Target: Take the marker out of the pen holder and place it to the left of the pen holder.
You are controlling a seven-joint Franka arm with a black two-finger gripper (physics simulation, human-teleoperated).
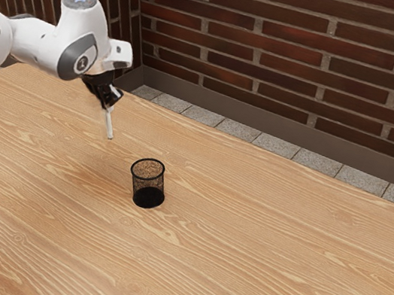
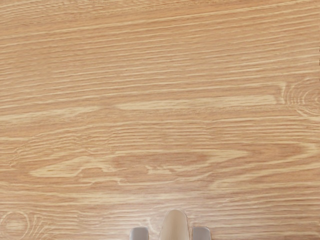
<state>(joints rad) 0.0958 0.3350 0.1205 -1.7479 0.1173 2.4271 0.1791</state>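
The gripper is up at the exterior view's left, shut on the upper part of the white marker. The marker hangs down from it, slightly tilted, its lower end apart from the pen holder. Seen from the hand, the marker lies at the gripper, between two grey fingertips. A black mesh pen holder stands upright on the table, nearer the exterior camera than the marker, with nothing visible inside it.
The wooden table extends around the pen holder. Beyond its far edge are grey floor tiles and a brick wall.
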